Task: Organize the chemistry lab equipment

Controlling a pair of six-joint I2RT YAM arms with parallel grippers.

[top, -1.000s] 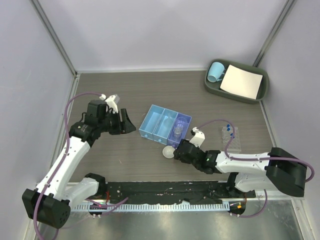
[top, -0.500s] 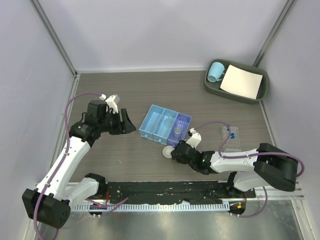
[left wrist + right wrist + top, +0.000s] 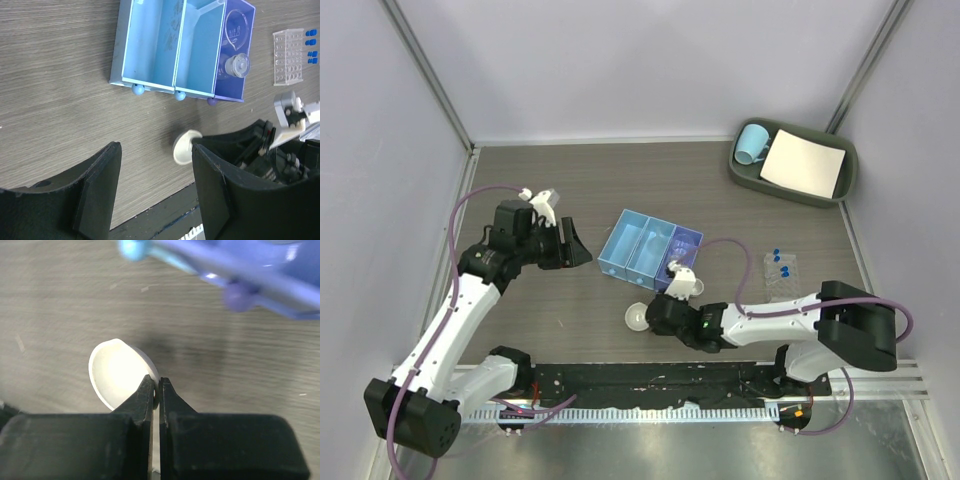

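**Right wrist view: dish rim now pinched**

Your right gripper [image 3: 155,386] has gone from apart to clamped on the rim of a small white round dish [image 3: 116,371]. In the top view the dish has shifted left with the gripper. It now sits just in front of the blue compartment tray [image 3: 648,249], apart from it. You cannot tell whether it is off the table [image 3: 570,310]. Your left gripper [image 3: 155,165] hangs with its jaws apart, holding nothing. The dish looks secured for a move into the tray.

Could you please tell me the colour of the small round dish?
The dish is white; right wrist view shows it best.
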